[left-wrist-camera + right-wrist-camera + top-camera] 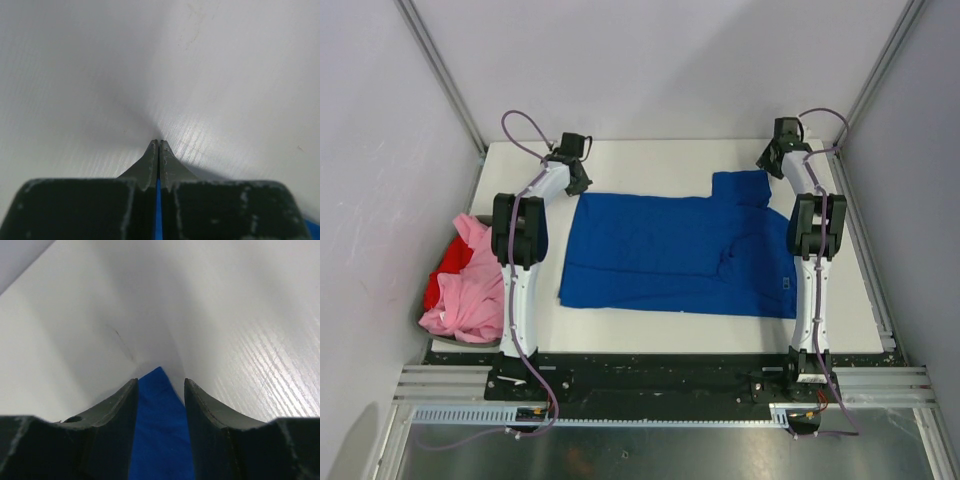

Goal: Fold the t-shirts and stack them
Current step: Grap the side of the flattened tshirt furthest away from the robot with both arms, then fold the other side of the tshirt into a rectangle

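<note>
A royal blue t-shirt (670,250) lies spread flat on the white table (660,160), one sleeve (740,186) pointing to the far side. My left gripper (578,180) is at the shirt's far left corner. In the left wrist view it (159,143) is shut, with a thin strip of blue cloth (158,210) pinched between the fingers. My right gripper (766,162) is at the sleeve's far right edge. In the right wrist view it (160,382) is open, with a corner of blue cloth (160,430) lying between the jaws. A pink t-shirt (470,292) and a red one (452,262) lie heaped at the left.
The pink and red heap sits in a grey bin (427,297) on the table's left edge. Grey walls close in the far side and both sides. The black rail (660,368) with the arm bases runs along the near edge.
</note>
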`<state>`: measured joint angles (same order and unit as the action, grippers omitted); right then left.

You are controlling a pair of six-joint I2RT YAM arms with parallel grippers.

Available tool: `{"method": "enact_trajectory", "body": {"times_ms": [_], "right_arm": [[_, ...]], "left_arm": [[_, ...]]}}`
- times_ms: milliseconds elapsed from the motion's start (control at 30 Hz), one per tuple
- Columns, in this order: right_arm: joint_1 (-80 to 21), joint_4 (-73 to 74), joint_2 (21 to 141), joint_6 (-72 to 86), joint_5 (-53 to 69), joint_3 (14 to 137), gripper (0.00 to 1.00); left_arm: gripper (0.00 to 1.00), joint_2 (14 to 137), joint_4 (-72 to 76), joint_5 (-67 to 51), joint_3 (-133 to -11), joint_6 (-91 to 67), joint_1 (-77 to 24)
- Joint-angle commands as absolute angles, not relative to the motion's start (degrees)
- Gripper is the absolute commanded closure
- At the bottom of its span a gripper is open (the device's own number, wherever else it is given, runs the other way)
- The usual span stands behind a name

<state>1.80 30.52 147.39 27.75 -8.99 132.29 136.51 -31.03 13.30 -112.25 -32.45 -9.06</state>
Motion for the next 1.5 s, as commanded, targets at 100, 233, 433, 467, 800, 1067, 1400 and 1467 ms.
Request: {"method": "enact_trajectory", "body": {"times_ms": [100, 233, 433, 467, 800, 1067, 1400, 1467], "right_arm": [[0.3, 31.9, 149.0, 25.9, -12.4, 135.8, 0.53], [-0.6, 32.2, 149.5, 25.6, -12.9, 134.9, 0.54], [-2.4, 32.1, 150.0, 25.1, -12.8, 134.7, 0.62], [-2.6, 32.1, 150.0, 25.0, -12.8, 134.7, 0.65], [-2.8, 32.8, 147.5, 24.0, -12.9, 137.0, 0.99], [-1.6, 31.9, 141.3, 24.2, -12.9, 138.3, 1.0], [-1.5, 31.4, 134.9, 23.1, -10.8, 138.4, 1.0], [-1.6, 31.7, 134.3, 23.0, -10.2, 138.3, 1.0]], "left_arm": [[1.0, 135.0, -30.7, 13.0, -114.1, -30.6, -8.1], [1.0, 135.3, -30.7, 12.7, -114.1, -30.9, -8.1], [1.0, 135.2, -30.7, 12.3, -113.7, -31.2, -8.1], [1.0, 135.1, -30.7, 12.2, -113.7, -31.2, -8.1], [1.0, 134.0, -30.7, 11.3, -113.6, -30.7, -7.6], [1.0, 131.3, -30.7, 12.0, -113.7, -29.9, -7.5], [1.0, 127.8, -30.7, 12.7, -113.3, -28.5, -7.4], [1.0, 127.4, -30.7, 12.8, -112.9, -28.5, -7.3]]}}
